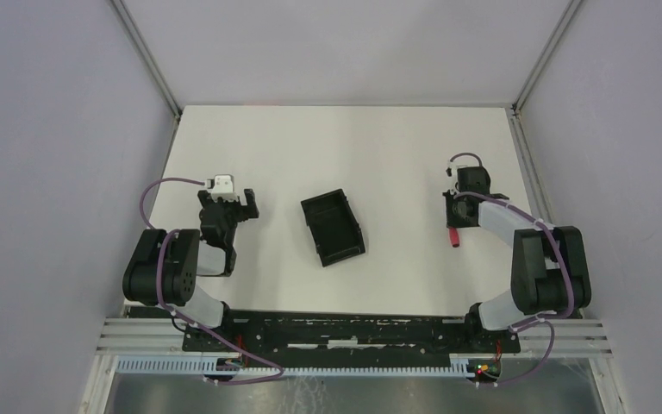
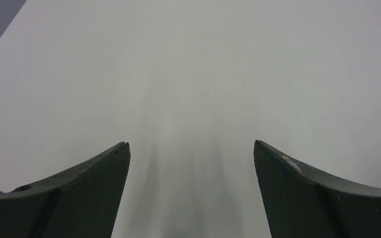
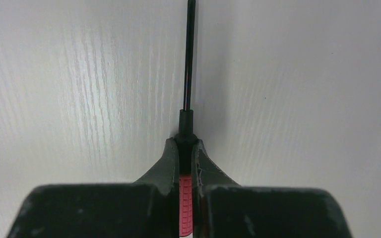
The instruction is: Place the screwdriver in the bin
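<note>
The screwdriver [image 3: 185,198] has a short red handle and a thin black shaft. My right gripper [image 3: 184,144] is shut on its handle, with the shaft sticking out ahead over the white table. In the top view the red handle [image 1: 453,236] shows just below the right gripper [image 1: 459,210] at the right side of the table. The bin [image 1: 333,228], a small black open tray, lies tilted at the table's middle, well left of the right gripper. My left gripper [image 1: 240,204] is open and empty, left of the bin; its view [image 2: 191,148] shows only bare table.
The white table [image 1: 379,147] is walled by grey panels at the back and both sides. The arms' bases sit on a rail [image 1: 345,332] at the near edge.
</note>
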